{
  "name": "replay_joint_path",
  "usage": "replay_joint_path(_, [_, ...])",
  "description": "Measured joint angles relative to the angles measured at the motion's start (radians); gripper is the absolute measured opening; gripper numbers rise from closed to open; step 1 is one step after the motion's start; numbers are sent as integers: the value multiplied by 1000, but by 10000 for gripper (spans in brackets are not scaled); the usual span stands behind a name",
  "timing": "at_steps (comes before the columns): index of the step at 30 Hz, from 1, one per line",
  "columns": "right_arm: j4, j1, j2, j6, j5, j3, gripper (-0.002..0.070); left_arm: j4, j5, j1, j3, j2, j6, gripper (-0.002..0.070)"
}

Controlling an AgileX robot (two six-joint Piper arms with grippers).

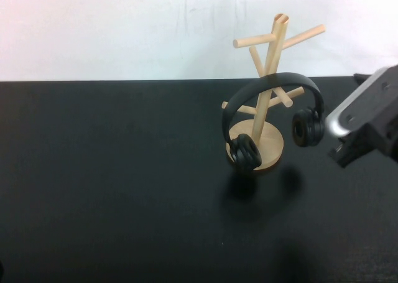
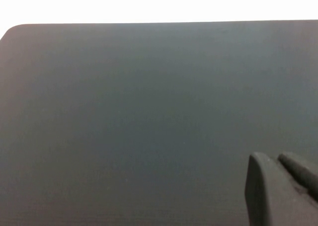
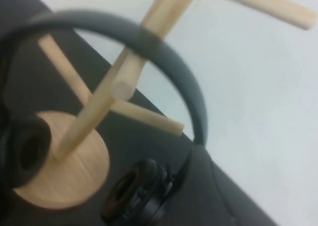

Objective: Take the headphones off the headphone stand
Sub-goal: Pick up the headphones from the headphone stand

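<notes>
The light wooden headphone stand (image 1: 272, 59) stands on its round disc base (image 1: 272, 147) at the table's centre right. The black headphones (image 1: 273, 79) arch across its pole, tilted. One ear cup (image 1: 244, 152) hangs low in front of the base and the other ear cup (image 1: 308, 127) is higher on the right. My right gripper (image 1: 328, 127) is at that higher cup, open. In the right wrist view the headband (image 3: 164, 52) runs above a peg end (image 3: 121, 89) and down to an ear cup. My left gripper (image 2: 283, 179) is shut, empty, over bare table.
The black table (image 1: 112, 190) ends at a white wall (image 1: 124, 28) behind the stand. Several pegs (image 1: 305, 34) stick out above and beside the headband. The right arm's body (image 1: 370, 118) fills the right edge.
</notes>
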Motion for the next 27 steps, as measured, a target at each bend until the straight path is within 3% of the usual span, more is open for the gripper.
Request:
replay_joint_path(7, [-61,9,136,-133,-147,0,466,0,0,0,0,0,0,2])
replay_joint_path(18, [-82,9,250,-142,-296,-2,466,0,0,0,0,0,0,2])
replay_joint_path(27, [-82,9,310,-105,-288,-122,466,0,0,0,0,0,0,2])
